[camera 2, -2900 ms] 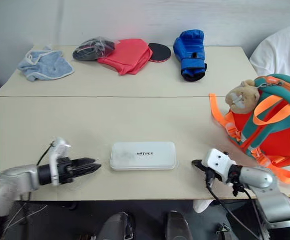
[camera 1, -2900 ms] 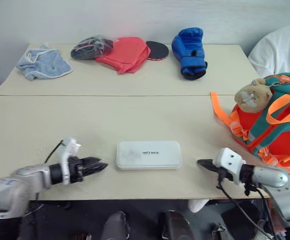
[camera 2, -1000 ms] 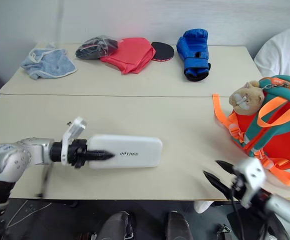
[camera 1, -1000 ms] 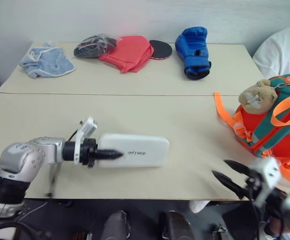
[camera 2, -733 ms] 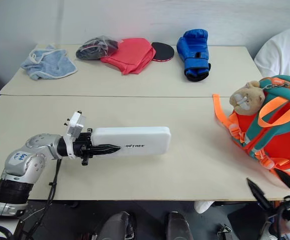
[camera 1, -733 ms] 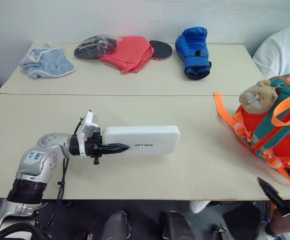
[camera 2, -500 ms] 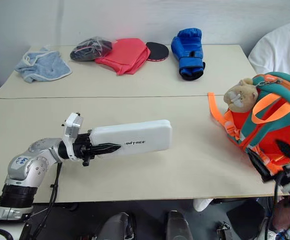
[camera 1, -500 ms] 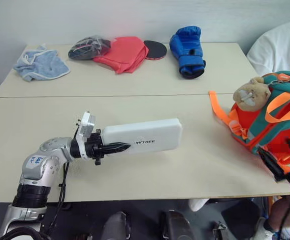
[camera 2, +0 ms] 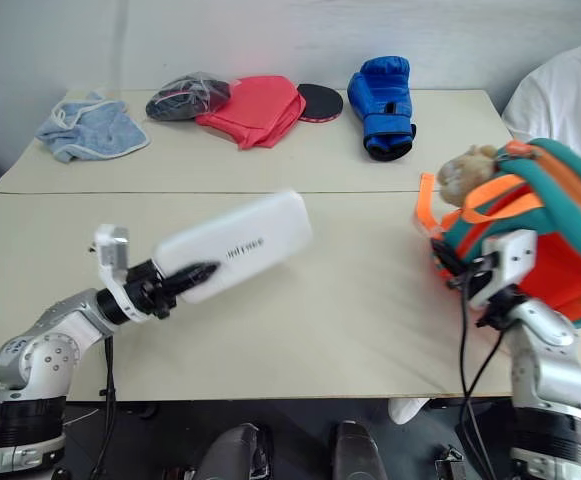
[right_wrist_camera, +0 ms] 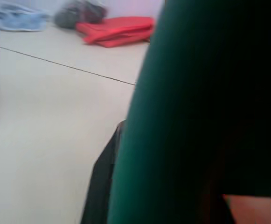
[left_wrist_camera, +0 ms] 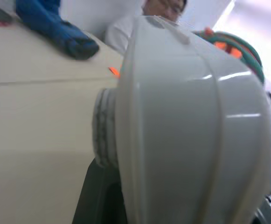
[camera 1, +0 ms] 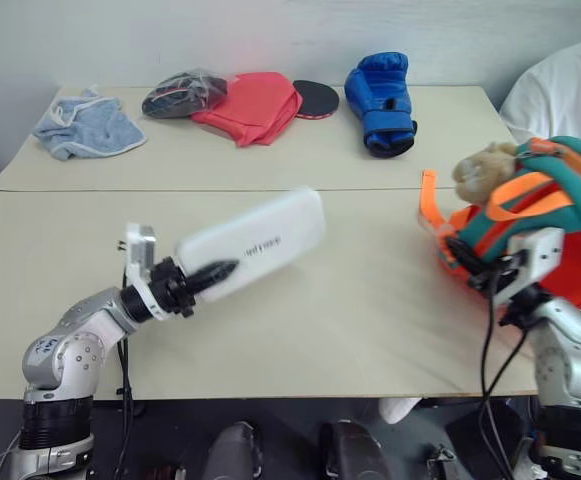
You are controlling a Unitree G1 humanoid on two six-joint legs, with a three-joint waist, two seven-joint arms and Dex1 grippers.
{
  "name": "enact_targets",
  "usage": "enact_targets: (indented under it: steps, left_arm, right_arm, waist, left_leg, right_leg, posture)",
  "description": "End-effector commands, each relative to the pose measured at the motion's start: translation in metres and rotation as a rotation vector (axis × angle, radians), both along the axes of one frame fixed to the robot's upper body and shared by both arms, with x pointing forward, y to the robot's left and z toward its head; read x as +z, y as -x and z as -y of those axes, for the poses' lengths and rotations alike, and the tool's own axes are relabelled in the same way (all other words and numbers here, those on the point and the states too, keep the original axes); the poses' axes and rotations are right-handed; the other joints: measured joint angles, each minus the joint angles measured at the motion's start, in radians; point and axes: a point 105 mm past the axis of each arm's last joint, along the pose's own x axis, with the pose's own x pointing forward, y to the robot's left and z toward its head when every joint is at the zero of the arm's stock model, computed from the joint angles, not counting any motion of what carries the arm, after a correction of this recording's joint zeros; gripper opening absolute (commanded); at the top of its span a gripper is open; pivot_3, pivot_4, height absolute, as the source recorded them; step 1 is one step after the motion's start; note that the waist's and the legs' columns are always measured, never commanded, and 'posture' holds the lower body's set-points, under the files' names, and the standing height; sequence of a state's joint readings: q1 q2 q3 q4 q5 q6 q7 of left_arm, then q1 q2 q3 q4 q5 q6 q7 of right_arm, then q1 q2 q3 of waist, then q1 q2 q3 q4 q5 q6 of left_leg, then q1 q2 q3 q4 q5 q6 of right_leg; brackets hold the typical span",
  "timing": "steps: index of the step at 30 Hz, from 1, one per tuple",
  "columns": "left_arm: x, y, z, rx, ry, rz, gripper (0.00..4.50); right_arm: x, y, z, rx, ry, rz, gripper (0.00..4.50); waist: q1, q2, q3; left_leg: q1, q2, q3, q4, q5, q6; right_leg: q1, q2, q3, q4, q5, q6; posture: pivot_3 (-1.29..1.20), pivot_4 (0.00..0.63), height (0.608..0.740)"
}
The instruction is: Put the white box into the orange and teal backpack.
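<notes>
Back of worktop (camera 1: pixel 270 165), L to R: blue towel (camera 1: pixel 82 126), dark bundle in clear wrap (camera 1: pixel 183 94), folded red-pink cloth (camera 1: pixel 255 107), black paddle (camera 1: pixel 317 98) w/ one edge under the cloth, blue boxing glove (camera 1: pixel 381 104). All well apart from the arms; nothing lies on the near half of the worktop between the two arms. A person in white (camera 1: pixel 560 95) sits at far R behind the bag.

White box (camera 1: pixel 253 243) is off the worktop, in the air over its near-left part. Long axis runs diagonal: near end low at the L gripper, far end higher, pointing fwd and to the R, toward the bag. Lettered face is up, toward the head cam. In L wrist view its rounded end is right against the lens.

L gripper (camera 1: pixel 202 275): fingers clamped on the box's near end, one black finger lying along the top face.

Orange and teal backpack (camera 1: pixel 570 225) sits at the R edge of the worktop, tan plush toy (camera 1: pixel 480 166) at its upper left, orange strap (camera 1: pixel 432 200) hanging on its left side.

R gripper (camera 1: pixel 462 250): fingers buried in the bag's front among teal trim and orange webbing, pressed against it. Can't tell if fingers are apart or together, or whether they grip anything. In R wrist view, teal fabric right against the lens.
</notes>
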State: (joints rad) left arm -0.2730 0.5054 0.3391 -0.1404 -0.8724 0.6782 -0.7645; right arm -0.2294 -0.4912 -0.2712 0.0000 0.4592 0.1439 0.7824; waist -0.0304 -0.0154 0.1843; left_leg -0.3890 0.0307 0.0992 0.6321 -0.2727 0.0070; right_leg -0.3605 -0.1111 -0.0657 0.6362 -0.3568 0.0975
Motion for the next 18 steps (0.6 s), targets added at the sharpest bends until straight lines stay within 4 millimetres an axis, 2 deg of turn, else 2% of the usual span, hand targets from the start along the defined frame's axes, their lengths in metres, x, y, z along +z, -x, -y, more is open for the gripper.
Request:
enact_targets:
  steps: [1,3,5,9,12,14,17,18]
  left_arm:
    - [0.014,-0.008,-0.026,0.142,0.082,0.022,1.19]
    - [0.012,-0.013,-0.042,0.201,0.111,-0.024,1.19]
    - [0.012,-0.017,-0.051,0.238,0.119,-0.036,1.19]
    - [0.015,-0.021,-0.058,0.269,0.13,-0.033,1.19]
    - [0.014,-0.017,-0.061,0.271,0.113,-0.027,1.19]
    - [0.016,-0.011,-0.062,0.27,0.106,-0.011,1.19]
    - [0.026,0.002,-0.06,0.24,0.105,0.04,1.19]
    - [0.033,0.009,-0.058,0.219,0.099,0.075,1.19]
  right_arm:
    - [0.024,0.01,-0.047,0.237,0.002,0.071,0.02]
    - [0.036,0.018,-0.09,0.429,-0.022,0.096,0.02]
    - [0.047,0.03,-0.123,0.592,-0.043,0.109,0.02]
    - [0.051,0.06,-0.154,0.814,-0.049,0.058,0.02]
    - [0.051,0.087,-0.156,0.939,-0.04,-0.028,0.02]
    - [0.05,0.105,-0.145,1.0,-0.013,-0.097,0.02]
    - [0.045,0.103,-0.128,0.932,0.022,-0.151,0.02]
    - [0.042,0.096,-0.121,0.878,0.034,-0.155,0.02]
  waist:
    - [-0.004,0.0,0.0]
    - [-0.005,-0.001,0.001]
    - [-0.011,-0.002,0.001]
    - [0.0,-0.003,0.002]
    - [0.007,-0.004,0.002]
    - [0.009,-0.004,0.002]
    - [0.008,-0.006,0.002]
    - [0.007,-0.008,0.003]
  left_leg:
    - [0.0,0.0,0.001,-0.001,0.0,0.0]
    - [0.0,0.001,0.0,-0.001,0.0,0.0]
    - [0.0,0.001,0.001,0.0,0.001,-0.001]
    - [-0.002,0.001,-0.001,-0.001,0.001,-0.002]
    - [-0.004,0.0,-0.002,0.0,0.0,0.0]
    - [-0.006,-0.001,-0.004,0.001,-0.002,0.002]
    - [-0.007,-0.002,-0.005,0.003,-0.004,0.004]
    - [-0.008,-0.002,-0.006,0.003,-0.004,0.004]
  right_leg:
    - [0.0,0.0,0.0,0.001,0.0,0.0]
    - [0.0,0.001,0.0,0.001,0.0,0.0]
    - [-0.001,0.001,0.0,0.002,0.0,0.0]
    - [-0.002,0.001,-0.001,0.002,0.0,0.0]
    - [-0.002,-0.001,-0.003,0.001,0.0,0.0]
    - [-0.002,-0.002,-0.004,0.0,0.0,0.0]
    - [0.0,-0.003,-0.006,-0.004,0.0,0.0]
    - [0.0,-0.003,-0.007,-0.006,0.0,0.0]
  posture:
    - [0.0,0.15,0.74]
    - [0.0,0.15,0.74]
    - [0.0,0.15,0.74]
    - [0.0,0.15,0.74]
    - [0.0,0.15,0.74]
    - [0.0,0.15,0.74]
    - [0.0,0.15,0.74]
    - [0.0,0.15,0.74]
